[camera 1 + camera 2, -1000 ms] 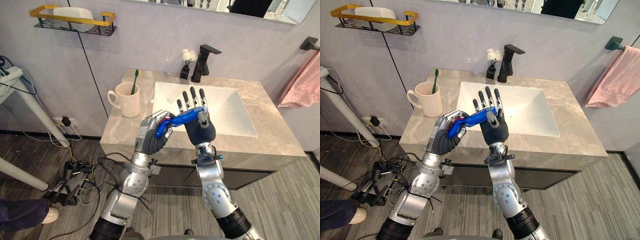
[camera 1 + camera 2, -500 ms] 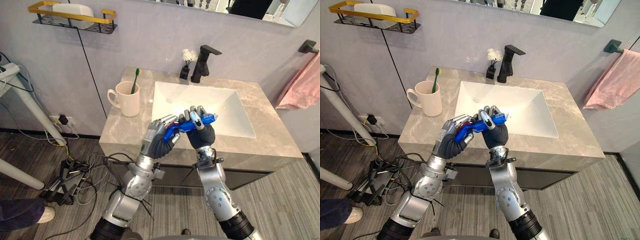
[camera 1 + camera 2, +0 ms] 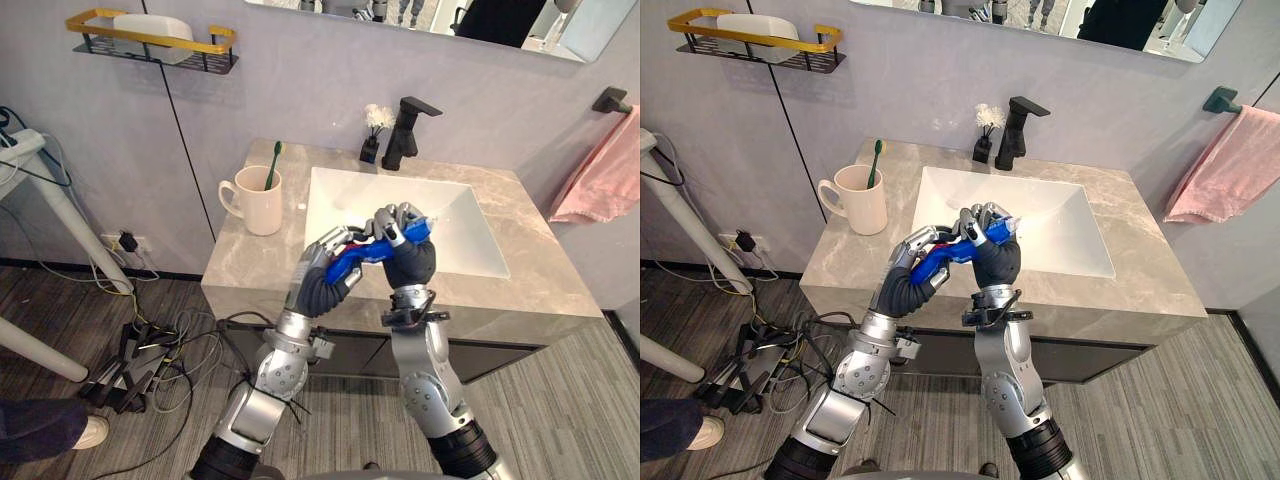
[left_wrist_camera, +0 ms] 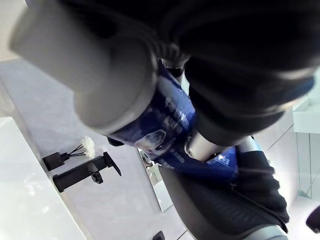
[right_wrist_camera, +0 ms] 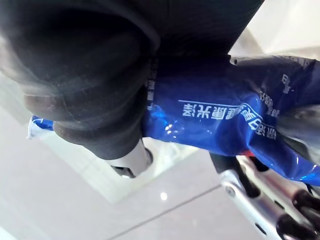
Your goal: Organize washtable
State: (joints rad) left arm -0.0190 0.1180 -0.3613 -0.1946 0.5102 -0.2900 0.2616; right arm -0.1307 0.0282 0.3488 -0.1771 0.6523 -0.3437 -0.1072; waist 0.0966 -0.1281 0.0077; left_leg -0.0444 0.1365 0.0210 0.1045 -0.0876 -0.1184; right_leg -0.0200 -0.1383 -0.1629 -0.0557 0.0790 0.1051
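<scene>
Roomy sink [image 3: 470,215] ahead; mug [image 3: 255,203] leftward.

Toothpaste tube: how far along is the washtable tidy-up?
Done: the green toothbrush stands in the mug. In hand: left hand and right hand both grip the blue tube in front of the sink. Left: stowing the tube.
</scene>
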